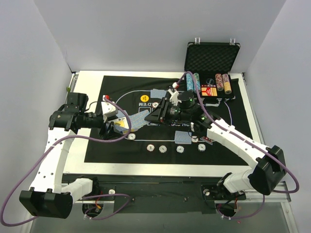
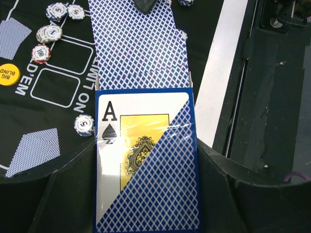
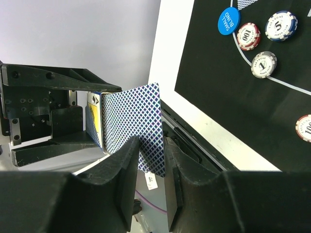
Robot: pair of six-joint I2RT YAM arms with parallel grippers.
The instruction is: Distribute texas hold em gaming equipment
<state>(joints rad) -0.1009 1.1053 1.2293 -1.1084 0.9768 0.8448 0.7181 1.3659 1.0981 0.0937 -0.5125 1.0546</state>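
Holding the card pack (image 2: 146,170) tight, the left hand (image 1: 112,127) has it up over the left part of the black mat (image 1: 233,121). The right hand (image 3: 151,160) has one finger on each side of a card (image 3: 133,111) that sticks out of the pack, but it is hard to tell if they pinch it yet. If the pinch is weak, the card may slip and fall. If the pull is crooked, more cards may slide out too, or the pack may tip. Some chips (image 1: 150,148) lie in a row on the mat.
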